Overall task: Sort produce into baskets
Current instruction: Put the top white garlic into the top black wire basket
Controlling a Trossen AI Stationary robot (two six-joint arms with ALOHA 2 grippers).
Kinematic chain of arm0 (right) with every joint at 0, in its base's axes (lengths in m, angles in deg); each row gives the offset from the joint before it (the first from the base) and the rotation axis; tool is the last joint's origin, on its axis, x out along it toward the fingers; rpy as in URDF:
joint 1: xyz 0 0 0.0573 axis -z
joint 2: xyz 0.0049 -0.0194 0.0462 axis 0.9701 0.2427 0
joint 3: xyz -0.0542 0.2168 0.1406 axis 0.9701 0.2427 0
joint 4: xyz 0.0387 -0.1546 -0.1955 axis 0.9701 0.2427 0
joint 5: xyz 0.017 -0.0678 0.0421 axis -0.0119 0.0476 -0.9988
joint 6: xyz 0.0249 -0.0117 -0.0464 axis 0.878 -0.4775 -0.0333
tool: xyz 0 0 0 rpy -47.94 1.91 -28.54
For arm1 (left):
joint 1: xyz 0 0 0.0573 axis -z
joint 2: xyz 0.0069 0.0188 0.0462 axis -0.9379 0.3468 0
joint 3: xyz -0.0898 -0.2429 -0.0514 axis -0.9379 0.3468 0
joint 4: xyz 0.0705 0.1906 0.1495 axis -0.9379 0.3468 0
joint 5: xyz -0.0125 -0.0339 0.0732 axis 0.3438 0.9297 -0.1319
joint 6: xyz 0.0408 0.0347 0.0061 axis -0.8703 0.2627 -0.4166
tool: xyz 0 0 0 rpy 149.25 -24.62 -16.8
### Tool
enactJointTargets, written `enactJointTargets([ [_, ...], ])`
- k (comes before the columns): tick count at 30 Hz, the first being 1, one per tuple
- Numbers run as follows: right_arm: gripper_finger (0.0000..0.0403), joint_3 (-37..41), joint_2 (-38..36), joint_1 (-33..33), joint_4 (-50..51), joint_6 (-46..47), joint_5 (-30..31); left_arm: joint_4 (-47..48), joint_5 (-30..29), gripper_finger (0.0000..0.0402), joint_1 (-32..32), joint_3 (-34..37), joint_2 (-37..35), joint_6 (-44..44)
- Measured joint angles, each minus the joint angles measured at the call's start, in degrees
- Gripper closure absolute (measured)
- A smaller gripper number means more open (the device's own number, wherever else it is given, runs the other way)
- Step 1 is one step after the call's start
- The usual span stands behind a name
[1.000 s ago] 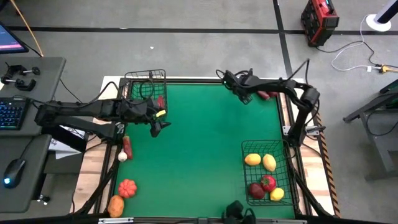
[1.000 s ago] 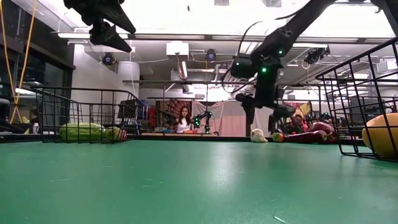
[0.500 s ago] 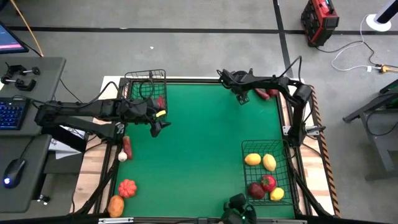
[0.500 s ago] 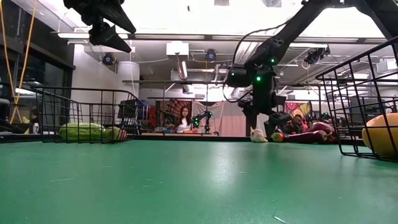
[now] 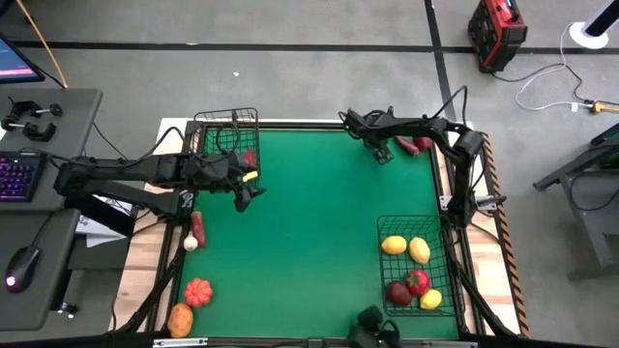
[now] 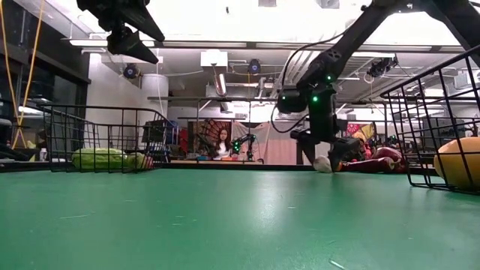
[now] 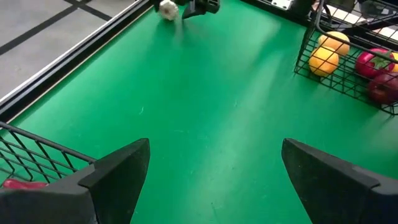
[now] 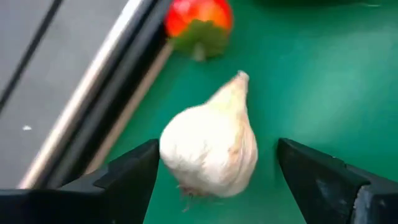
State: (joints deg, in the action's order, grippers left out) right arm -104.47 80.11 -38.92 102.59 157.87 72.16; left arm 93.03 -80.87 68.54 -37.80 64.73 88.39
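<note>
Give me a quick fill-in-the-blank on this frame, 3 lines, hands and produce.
1. The right hand has its fingers on either side of a white ____.
2. The basket near the right arm holds ____ pieces of produce.
3. The left hand hangs above the mat holding ____.

Missing words: garlic bulb; five; nothing

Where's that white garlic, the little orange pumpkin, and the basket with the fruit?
garlic (image 8: 211, 140): right wrist view, bulb's middle.
pumpkin (image 5: 197, 291): high view, its top.
fruit basket (image 5: 379, 259): high view, left rim.
</note>
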Motion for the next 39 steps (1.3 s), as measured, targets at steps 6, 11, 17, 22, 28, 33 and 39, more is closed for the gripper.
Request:
enactJointTargets([
  [6,0.0084,0.0,0.0,-0.3,2.4,-0.8,-0.6,0.0,0.0,0.0048,0.0,0.0,0.0,0.0],
  [11,0.0084,0.0,0.0,-0.1,3.9,-2.9,-0.5,0.0,0.0,0.0048,0.0,0.0,0.0,0.1],
  [17,0.0084,0.0,0.0,2.0,7.0,-8.0,-1.1,0.0,0.0,0.0048,0.0,0.0,0.0,0.1],
  [22,0.0084,0.0,0.0,3.3,5.0,-11.9,-2.9,0.0,0.0,0.0048,0.0,0.0,0.0,0.1],
  [28,0.0084,0.0,0.9,3.5,3.5,-13.8,-3.8,0.0,0.0,0.0048,0.0,0.0,0.0,0.1],
  [33,0.0103,-0.2,2.1,3.2,4.0,-13.9,-3.3,0.0,0.1,0.0048,0.0,0.0,0.0,1.3],
  [39,0.0182,-0.1,2.2,3.2,5.3,-15.4,-3.4,0.0,0.1,0.0048,0.0,0.0,0.0,2.0],
])
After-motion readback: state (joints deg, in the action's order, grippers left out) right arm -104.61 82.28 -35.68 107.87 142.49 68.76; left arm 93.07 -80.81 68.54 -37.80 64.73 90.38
